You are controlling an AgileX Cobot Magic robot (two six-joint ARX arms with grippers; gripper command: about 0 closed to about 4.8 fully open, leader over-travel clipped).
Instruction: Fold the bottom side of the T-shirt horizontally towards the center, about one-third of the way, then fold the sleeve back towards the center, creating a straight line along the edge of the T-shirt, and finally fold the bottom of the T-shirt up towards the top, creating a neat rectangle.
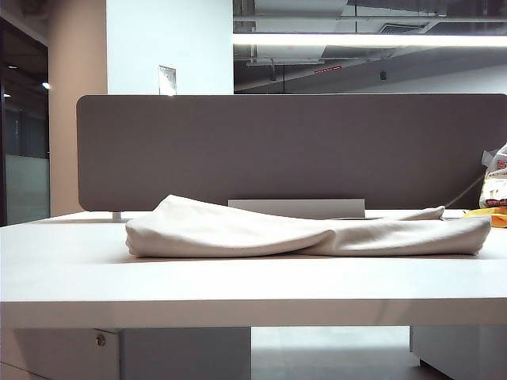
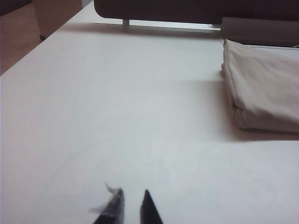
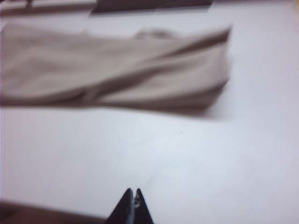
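Note:
The beige T-shirt [image 1: 309, 231] lies folded into a long flat bundle across the middle of the white table [image 1: 238, 277]. I cannot make out its sleeve or its bottom within the folds. One end of the T-shirt [image 2: 261, 88] shows in the left wrist view, well ahead and to the side of my left gripper [image 2: 133, 192]. That gripper hovers over bare table with a narrow gap between its tips and nothing in it. My right gripper [image 3: 132, 190] is shut and empty, a stretch short of the T-shirt [image 3: 112, 74]. Neither gripper appears in the exterior view.
A grey partition panel [image 1: 293, 150] stands along the table's far edge, with a low white box [image 1: 297, 207] in front of it behind the shirt. A yellow object [image 1: 487, 214] and a printed bag [image 1: 497, 178] sit at the far right.

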